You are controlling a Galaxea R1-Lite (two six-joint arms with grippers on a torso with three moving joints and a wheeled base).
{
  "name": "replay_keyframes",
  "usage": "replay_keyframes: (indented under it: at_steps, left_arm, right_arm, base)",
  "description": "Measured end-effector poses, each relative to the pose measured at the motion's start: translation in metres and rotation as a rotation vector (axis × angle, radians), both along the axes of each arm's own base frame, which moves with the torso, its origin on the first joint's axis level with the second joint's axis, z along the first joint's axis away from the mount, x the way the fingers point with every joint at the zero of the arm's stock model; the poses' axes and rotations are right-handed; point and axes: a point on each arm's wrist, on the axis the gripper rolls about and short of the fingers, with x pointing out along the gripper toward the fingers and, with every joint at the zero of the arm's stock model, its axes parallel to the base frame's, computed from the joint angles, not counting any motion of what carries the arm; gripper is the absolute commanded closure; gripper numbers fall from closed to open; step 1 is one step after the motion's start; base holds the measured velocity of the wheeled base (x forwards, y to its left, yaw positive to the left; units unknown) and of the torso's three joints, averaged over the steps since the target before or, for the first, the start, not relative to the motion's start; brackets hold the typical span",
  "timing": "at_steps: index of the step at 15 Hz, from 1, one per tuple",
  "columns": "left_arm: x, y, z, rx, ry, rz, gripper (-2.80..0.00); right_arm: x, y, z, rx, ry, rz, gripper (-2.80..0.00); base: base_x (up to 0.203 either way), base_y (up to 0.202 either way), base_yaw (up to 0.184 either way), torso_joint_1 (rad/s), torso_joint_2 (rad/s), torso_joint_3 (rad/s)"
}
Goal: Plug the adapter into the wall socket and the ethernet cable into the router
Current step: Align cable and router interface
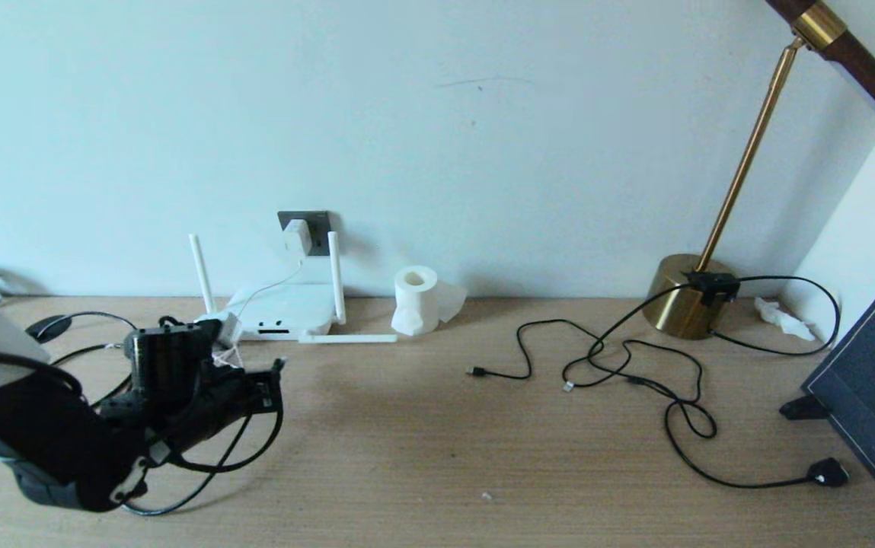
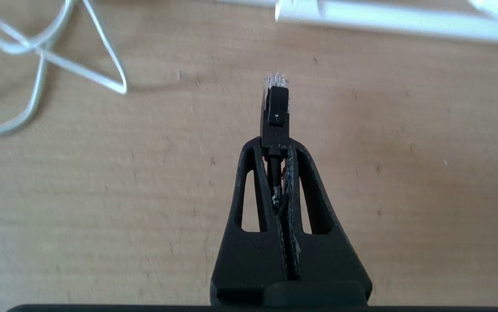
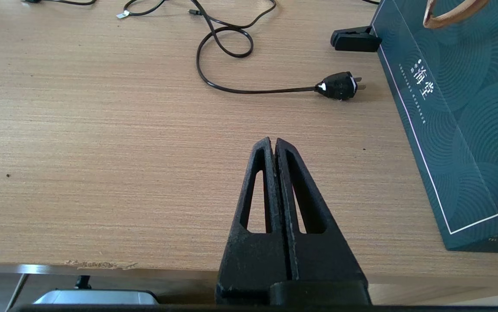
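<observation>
In front of the router, left gripper clamped on the ethernet cable, clear plug tip pointing out over the desk. Adapter seated in the wall socket. Right gripper closed, empty, near the desk's front edge.

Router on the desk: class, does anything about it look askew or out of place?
Yes. One antenna lies flat on the desk in front of the router, while two others stand upright behind it.
</observation>
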Motion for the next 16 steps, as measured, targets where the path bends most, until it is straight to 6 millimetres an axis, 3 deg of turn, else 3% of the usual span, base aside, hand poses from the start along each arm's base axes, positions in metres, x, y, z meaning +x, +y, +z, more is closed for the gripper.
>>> replay_keyframes:
  at_steps: [5, 16]
  left_arm:
    - [0.019, 0.001, -0.001, -0.002, -0.019, 0.008, 0.00]
    - [0.030, 0.003, -0.005, 0.003, 0.007, 0.017, 0.00]
  right_arm:
    - [0.000, 0.000, 0.000, 0.000, 0.000, 0.000, 0.00]
    - [0.000, 0.000, 0.000, 0.000, 0.000, 0.000, 0.00]
  base:
    - [0.000, 0.000, 0.000, 0.000, 0.00, 0.000]
    - [0.000, 0.000, 0.000, 0.000, 0.00, 0.000]
